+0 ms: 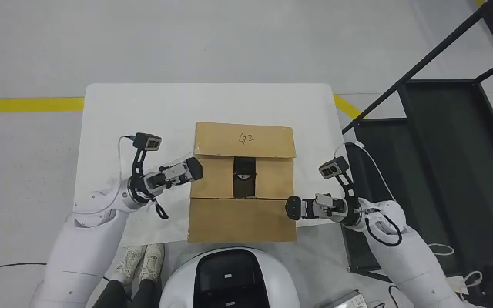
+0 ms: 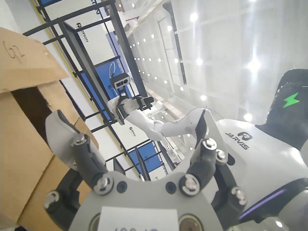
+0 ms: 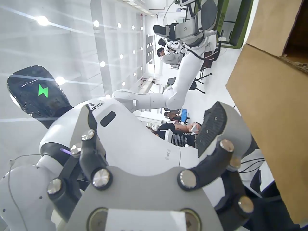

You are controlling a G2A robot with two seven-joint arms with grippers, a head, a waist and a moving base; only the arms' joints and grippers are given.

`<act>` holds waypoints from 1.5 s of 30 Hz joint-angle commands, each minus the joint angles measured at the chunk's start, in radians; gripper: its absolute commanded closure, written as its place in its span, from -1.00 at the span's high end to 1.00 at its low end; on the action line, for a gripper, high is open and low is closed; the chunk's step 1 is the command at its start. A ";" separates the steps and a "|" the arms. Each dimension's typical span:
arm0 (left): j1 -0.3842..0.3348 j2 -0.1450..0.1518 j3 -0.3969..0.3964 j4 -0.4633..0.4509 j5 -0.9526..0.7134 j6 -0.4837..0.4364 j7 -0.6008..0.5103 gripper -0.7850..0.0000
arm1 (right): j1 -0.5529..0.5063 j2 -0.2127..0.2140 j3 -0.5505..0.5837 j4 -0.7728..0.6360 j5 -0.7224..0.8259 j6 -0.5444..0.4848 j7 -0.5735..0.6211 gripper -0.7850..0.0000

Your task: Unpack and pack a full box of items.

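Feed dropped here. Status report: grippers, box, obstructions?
Left gripper open, empty, left of box. Right gripper open, empty, right of it. Flaps parted. They still block most of the opening.

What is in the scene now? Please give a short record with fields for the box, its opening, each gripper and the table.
box: cardboard box, flaps mostly folded over the top
opening: narrow gap between the flaps, a dark item inside, kind unclear
left gripper: open, at the box's left side
right gripper: open, at the box's right side
held: nothing
table: white, the box stands on it
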 commanded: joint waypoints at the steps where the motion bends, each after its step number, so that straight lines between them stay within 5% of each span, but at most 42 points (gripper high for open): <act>1: -0.015 -0.002 0.015 0.029 0.008 0.018 -0.003 1.00 | 0.000 0.000 0.000 0.000 0.000 0.000 0.000 1.00; 9: -0.046 -0.010 0.057 0.148 0.074 -0.022 0.021 1.00 | 0.000 0.000 0.000 0.000 0.000 0.000 0.000 1.00; 19: -0.144 -0.033 0.096 0.251 0.163 -0.046 0.198 1.00 | 0.000 0.000 0.000 0.000 0.000 0.000 0.000 1.00; 31: -0.263 -0.065 0.154 0.283 0.139 -0.037 0.271 1.00 | 0.000 0.000 0.000 0.000 0.000 0.000 0.000 1.00; 45: -0.455 -0.159 0.313 0.438 0.102 -0.015 0.515 1.00 | 0.000 0.000 0.000 0.000 0.000 0.000 0.000 1.00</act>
